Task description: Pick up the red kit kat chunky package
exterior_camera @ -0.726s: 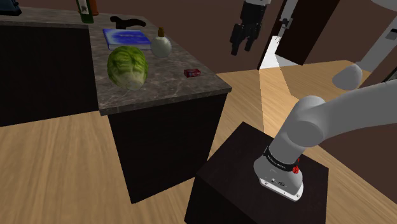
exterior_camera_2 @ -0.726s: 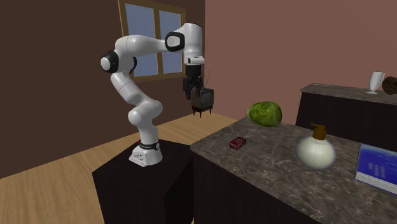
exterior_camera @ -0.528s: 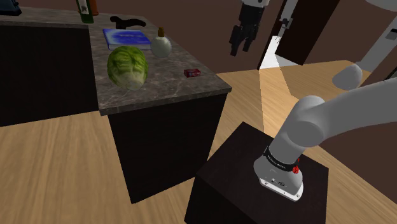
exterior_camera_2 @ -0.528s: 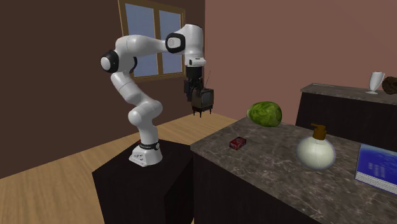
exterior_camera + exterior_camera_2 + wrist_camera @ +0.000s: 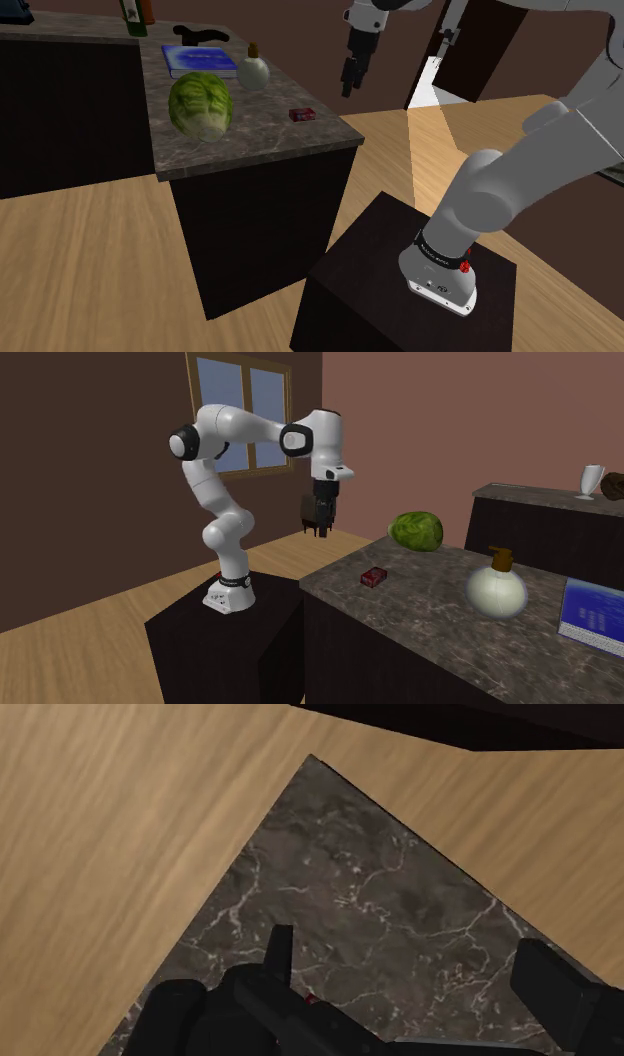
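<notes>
1. The red kit kat package [image 5: 303, 114] is a small, flat, dark red block with a pale mark on top. It lies flat on the dark marbled counter [image 5: 262, 140], near the corner nearest the arm. It sits apart from the green lettuce head [image 5: 200, 104] and the round bottle [image 5: 252, 68].
2. The gripper [image 5: 347, 87] hangs in the air off the counter's edge, above the package's level and not touching it.
3. Since 0.7 s ago, the gripper has swung toward the counter, leftward in the shoulder view and rightward in the second exterior view. The package [image 5: 375, 576] has not moved.
4. In the wrist view the fingers [image 5: 280, 948] stand wide apart with nothing between them. Beneath them are the counter's corner [image 5: 380, 904] and the wooden floor [image 5: 120, 824].
5. The second exterior view adds a window [image 5: 240, 412] behind the arm.
</notes>
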